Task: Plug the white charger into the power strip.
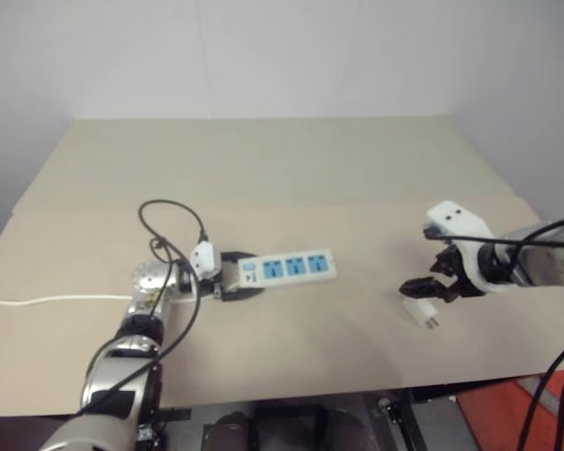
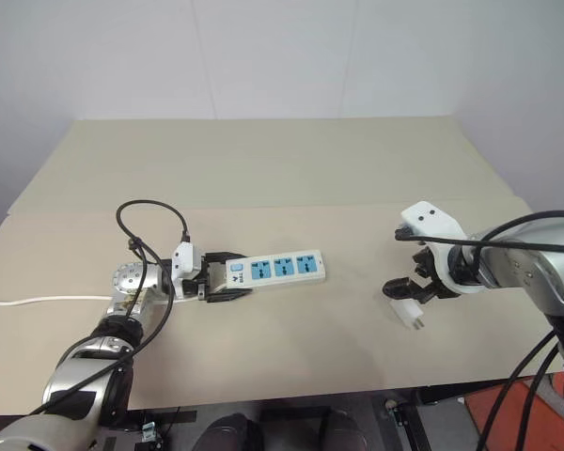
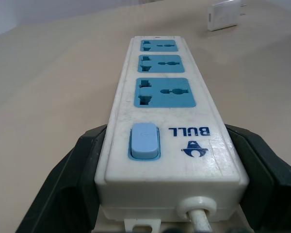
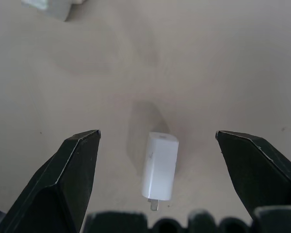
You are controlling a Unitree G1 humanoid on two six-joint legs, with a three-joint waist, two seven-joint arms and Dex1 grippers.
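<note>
Charger: white charger [image 4: 160, 165] flat on the table [image 1: 291, 169], well right of the strip, prongs facing the robot's near edge; lying on its side, untouched.
Right gripper [image 4: 157, 141]: fingers spread wide, hanging above the charger, one on each side, nothing held.
Strip: power strip [image 1: 289, 268] flat near table centre-left, three blue sockets face up, switch end toward the left arm, thin cord trailing off left.
Left gripper [image 3: 169, 170]: black fingers bracketing the switch end, apparently pressed to both long sides; reads as a steadying hold on the strip.
Step in hand: likely descent onto the charger for pickup.
Approach: drop straight down, charger centred between the fingers, pinch across the two broad flanks.
Grip placement: toward the rounded back end, prongs left clear for the socket.
Watch: small smooth body, apt to skid or twist if one finger lands first.
Strip hold: left unchanged during insertion, nearest free socket likely easiest.
</note>
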